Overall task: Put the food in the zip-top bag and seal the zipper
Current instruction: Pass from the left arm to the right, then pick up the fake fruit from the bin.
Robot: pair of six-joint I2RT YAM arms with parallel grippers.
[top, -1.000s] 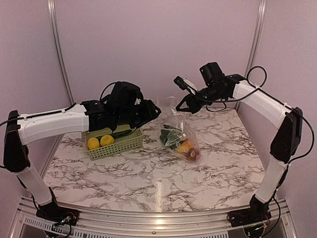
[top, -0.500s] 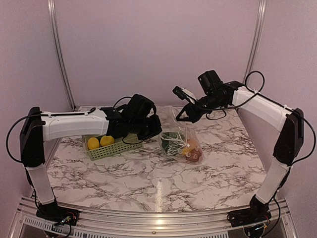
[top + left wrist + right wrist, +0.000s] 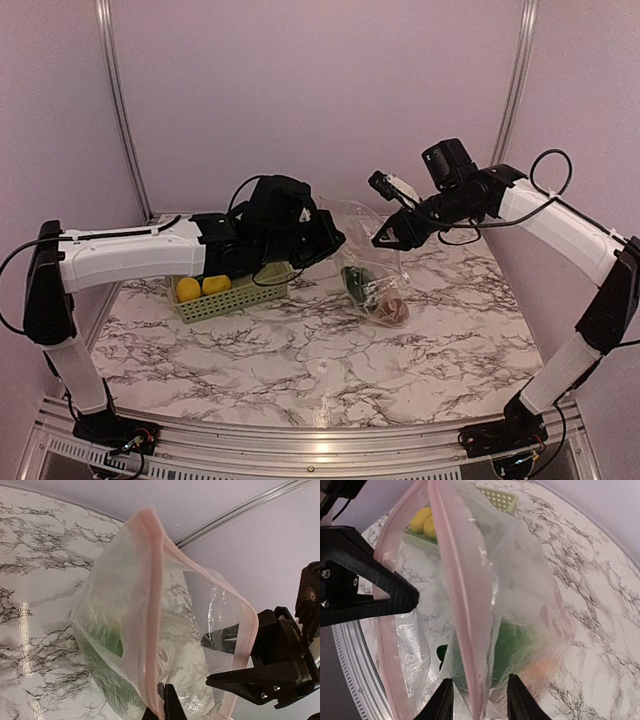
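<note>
The zip-top bag [image 3: 372,262] hangs between both grippers, its bottom resting on the marble. Through the plastic show green produce [image 3: 354,282] and a brown piece [image 3: 390,309]. My left gripper [image 3: 333,240] is shut on the pink zipper [image 3: 155,595] at the left end of the mouth, which gapes wide. At the other end my right gripper [image 3: 479,702] is open, its fingers standing on either side of the zipper strip [image 3: 455,590] without pinching it. Two yellow lemons [image 3: 188,289] lie in the light green basket [image 3: 245,296], left of the bag.
The basket sits under my left forearm, at the back left of the marble table [image 3: 300,350]. The back wall and its metal posts stand close behind the bag. The two gripper tips are only a short gap apart across the bag's mouth.
My left gripper moved slightly right and shut on the zipper's left end. The right gripper's jaws have opened, and its arm drew back right. The bag's mouth is lifted and spread.
</note>
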